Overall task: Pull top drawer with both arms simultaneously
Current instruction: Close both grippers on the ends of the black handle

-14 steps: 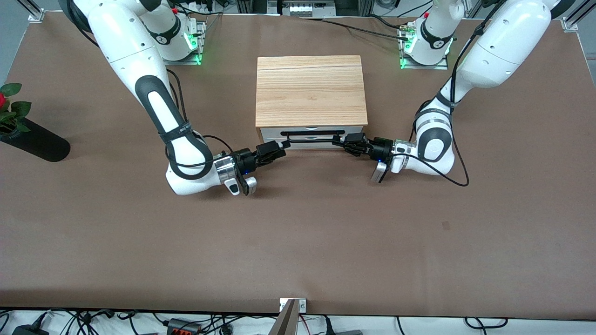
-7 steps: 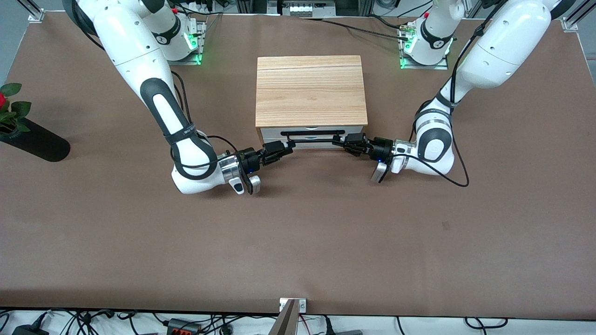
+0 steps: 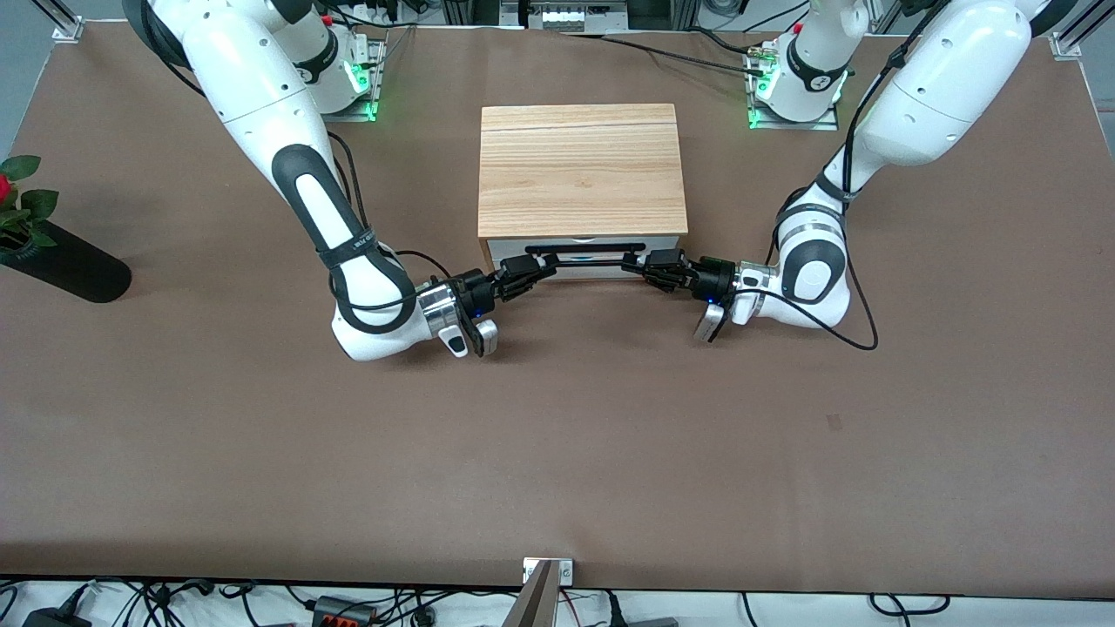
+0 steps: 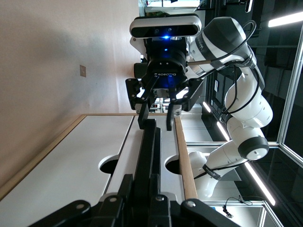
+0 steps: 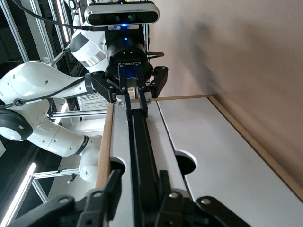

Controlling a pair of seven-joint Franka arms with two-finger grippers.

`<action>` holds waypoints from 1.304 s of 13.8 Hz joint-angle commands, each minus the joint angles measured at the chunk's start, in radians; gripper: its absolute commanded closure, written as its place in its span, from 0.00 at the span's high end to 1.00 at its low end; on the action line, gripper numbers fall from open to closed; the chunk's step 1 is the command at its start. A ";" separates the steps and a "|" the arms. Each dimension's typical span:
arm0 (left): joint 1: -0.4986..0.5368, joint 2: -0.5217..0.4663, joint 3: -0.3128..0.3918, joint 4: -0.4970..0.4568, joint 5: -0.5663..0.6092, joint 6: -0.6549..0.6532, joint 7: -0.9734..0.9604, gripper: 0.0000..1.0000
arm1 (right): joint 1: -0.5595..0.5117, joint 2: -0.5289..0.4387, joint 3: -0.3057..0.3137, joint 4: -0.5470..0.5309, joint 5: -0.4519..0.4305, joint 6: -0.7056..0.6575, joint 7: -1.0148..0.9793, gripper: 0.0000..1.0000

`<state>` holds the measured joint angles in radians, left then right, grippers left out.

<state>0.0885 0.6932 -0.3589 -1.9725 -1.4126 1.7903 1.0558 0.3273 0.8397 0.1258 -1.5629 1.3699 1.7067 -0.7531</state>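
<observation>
R gripper (image 3: 533, 270), at the right arm's end of the long thin black bar handle (image 3: 585, 255), has its fingers around the bar w/ a slight gap visible, so grip isn't judged firm yet. The shallow white-fronted top drawer (image 3: 582, 247) sits closed in the light wood-grain cabinet (image 3: 580, 167), mid-table. L gripper (image 3: 643, 264) is clamped tight on the bar's other end. Best approach: seat R fully, then both pull straight toward the front camera, matched speed, no twisting.

Two white jointed arms (image 3: 287, 131), glossy shells, black elbow sections, silver wrist rings. Black cables looped along forearms. Small black two-finger grippers. Green lights at bases, blue light on wrist camera bars.
</observation>
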 commanded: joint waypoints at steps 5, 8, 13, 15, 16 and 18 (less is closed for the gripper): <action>0.004 -0.007 -0.006 -0.017 -0.014 -0.029 -0.033 0.01 | -0.001 0.007 -0.002 0.001 -0.009 -0.048 -0.063 0.32; 0.004 -0.008 -0.006 -0.014 -0.014 -0.029 -0.034 0.01 | -0.005 0.007 -0.003 -0.003 -0.038 -0.070 -0.081 0.27; 0.000 -0.008 -0.006 -0.012 -0.016 -0.028 -0.040 0.01 | -0.008 0.018 -0.012 0.004 -0.041 -0.064 -0.083 0.21; 0.002 -0.008 -0.006 -0.012 -0.014 -0.028 -0.040 0.01 | -0.017 0.031 -0.012 0.007 -0.051 -0.065 -0.084 0.11; 0.002 -0.008 -0.006 -0.012 -0.014 -0.028 -0.040 0.01 | -0.022 0.036 -0.012 0.007 -0.049 -0.067 -0.083 0.06; 0.002 -0.008 -0.006 -0.012 -0.014 -0.028 -0.040 0.01 | -0.025 0.036 -0.012 0.021 -0.043 -0.061 -0.083 0.06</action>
<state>0.0886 0.6997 -0.3590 -1.9691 -1.4132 1.7900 1.0398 0.3223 0.8558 0.1135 -1.5623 1.3380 1.6575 -0.8337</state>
